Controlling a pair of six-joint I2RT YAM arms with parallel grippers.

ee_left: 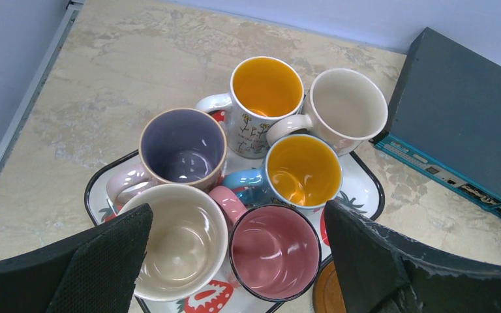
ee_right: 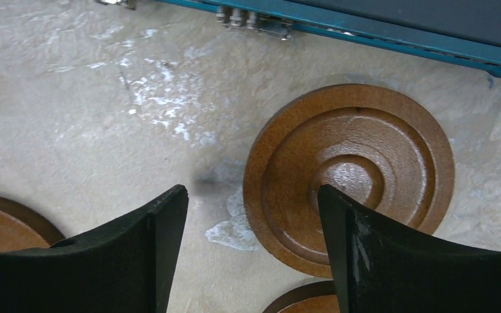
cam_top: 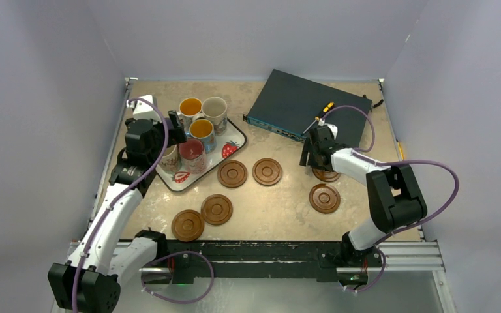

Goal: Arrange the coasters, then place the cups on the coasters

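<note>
**Entry 1. My right gripper**: jaws apart, nothing held, low over the mottled beige table.

**Entry 2. Round dark-brown wooden coaster with ring grooves**: flat on the table, just in front of the dark teal flat box. It sits off-centre under me. The finger on the right of my wrist view overlaps its near edge, while the other finger stands over bare table. It is a disc, so it has no long axis to line up with. I judge I must shift sideways toward it before the jaws can span it. My right arm is much the nearer.

**Entry 3. Five other coasters**: flat, spread across mid-table, none carrying a cup.

**Entry 4. My left gripper**: jaws wide, empty, poised above the tray.

**Entry 5. White strawberry-print tray**: holds all six small ceramic mugs, upright and crowded together. Two have orange interiors, one purple, two cream, one pink.
</note>
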